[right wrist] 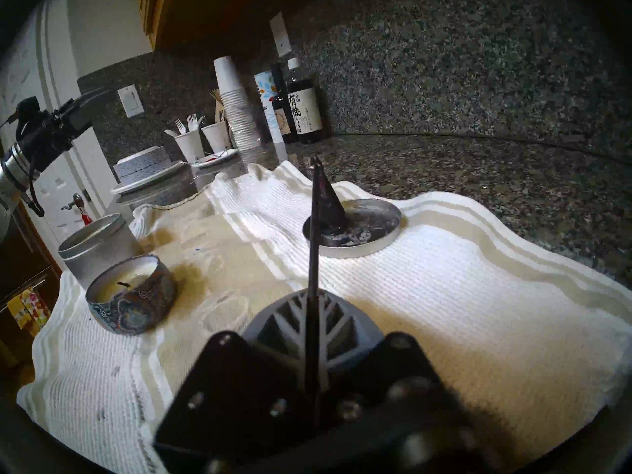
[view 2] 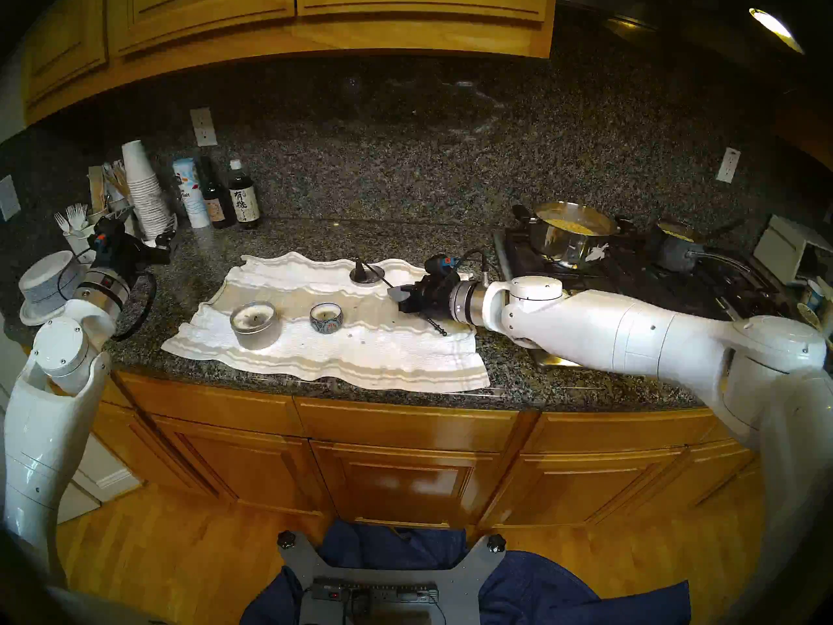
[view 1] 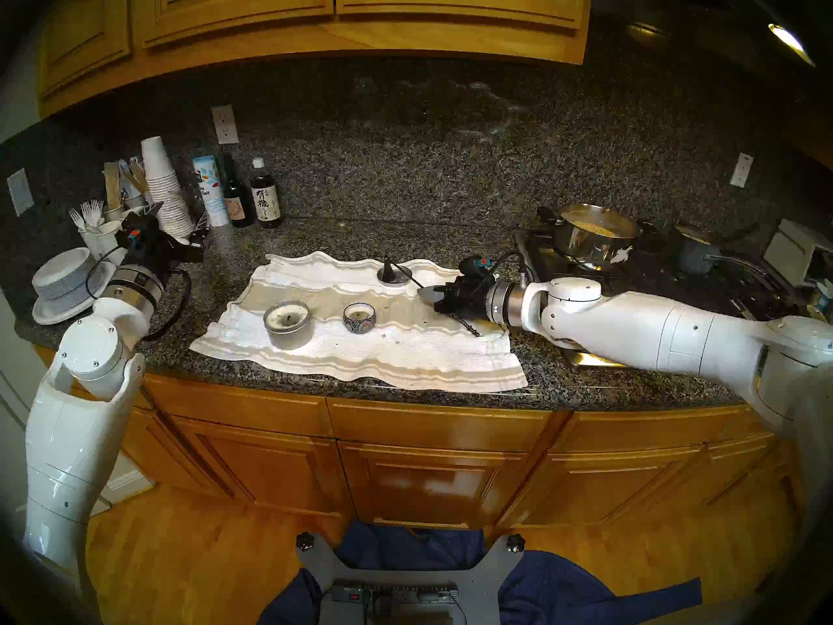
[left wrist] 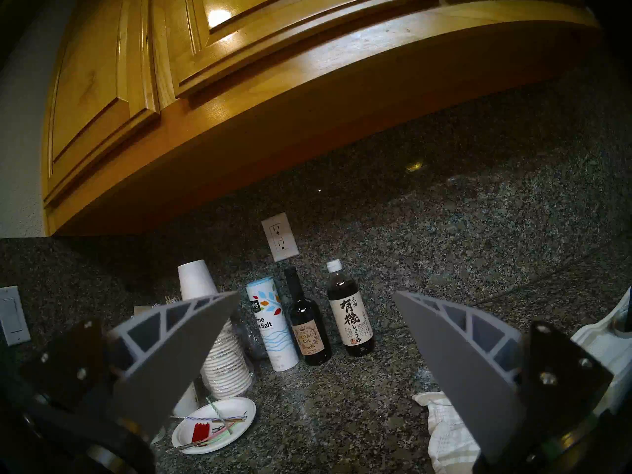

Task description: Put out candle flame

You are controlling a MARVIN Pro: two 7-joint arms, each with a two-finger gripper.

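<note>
Two candles stand on a white towel (view 1: 360, 358): a large grey tin candle (view 1: 288, 324) (right wrist: 97, 247) and a small patterned tin candle (view 1: 359, 317) (right wrist: 131, 304). Both wicks look dark, and no flame shows. A black snuffer's cone (view 1: 387, 268) (right wrist: 326, 203) rests on a metal lid (view 1: 399, 279) (right wrist: 372, 230) at the towel's far side. Its thin handle runs to my right gripper (view 1: 428, 293) (right wrist: 309, 299), which is shut on it to the right of the candles. My left gripper (view 1: 178, 220) (left wrist: 314, 293) is open and holds nothing, raised at the far left.
Bottles (view 1: 266, 200), a salt tube (view 1: 212, 191), stacked paper cups (view 1: 164, 191) and stacked plates (view 1: 67, 281) crowd the back left. A paper plate (left wrist: 215, 425) holds small bits. A steel pot (view 1: 595, 234) sits on the stove to the right.
</note>
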